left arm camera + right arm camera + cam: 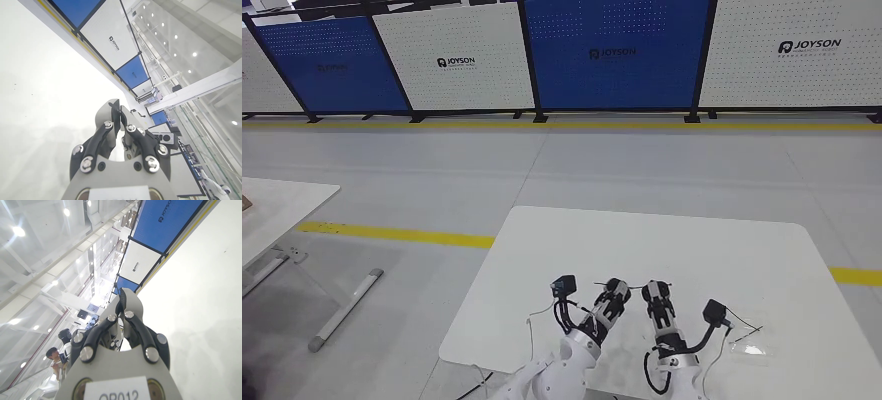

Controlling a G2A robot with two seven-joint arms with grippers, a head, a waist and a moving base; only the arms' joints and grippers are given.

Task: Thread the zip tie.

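Pinching the zip tie [115, 284] near the counter's [662, 240] six o'clock edge, the right gripper [122, 293] faced the left gripper [119, 111] at its nine o'clock, whose fingers [103, 115] were likewise pressed together. Slight misalignment risked the tip missing the head.

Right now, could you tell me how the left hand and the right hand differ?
The right hand pinches a black zip tie, whose head pokes past its tip; whether the left hand holds anything is unclear. In the top view the left hand slants toward the right hand, which points almost straight ahead. Both are shut, tips close together above the white table.
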